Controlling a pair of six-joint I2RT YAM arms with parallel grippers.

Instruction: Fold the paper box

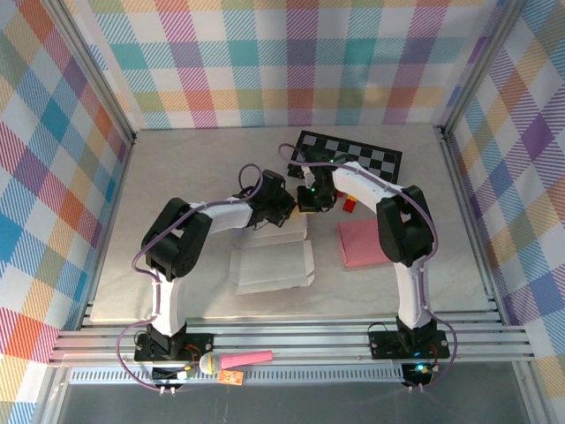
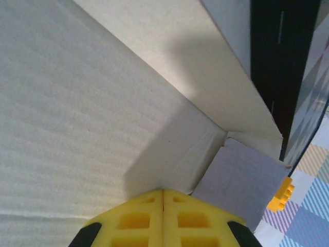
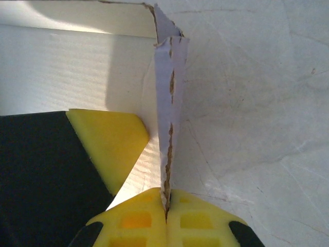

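Left claw [image 2: 163,190]: clenched, yellow fingers pressed flat together with nothing seen between them. The tips sit at an inner crease of the paper box [image 1: 274,265], where a white panel meets a raised wall. Whether they touch the card cannot be told.

Paper box: at the middle of the tabletop [image 1: 177,177]. Its white sheet lies open and flat toward the near edge. Its far part is raised where the two arms meet.

Right claw [image 3: 165,194]: grasping the paper box. It is clamped on the ragged edge of an upright flap [image 3: 172,98], which runs straight into the seam between the fingers.

Other items: a pink sheet [image 1: 362,240] lies flat just right of the box. A checkered board [image 1: 349,157] lies near the far edge. A small yellow brick [image 2: 281,195] sits beside the box.
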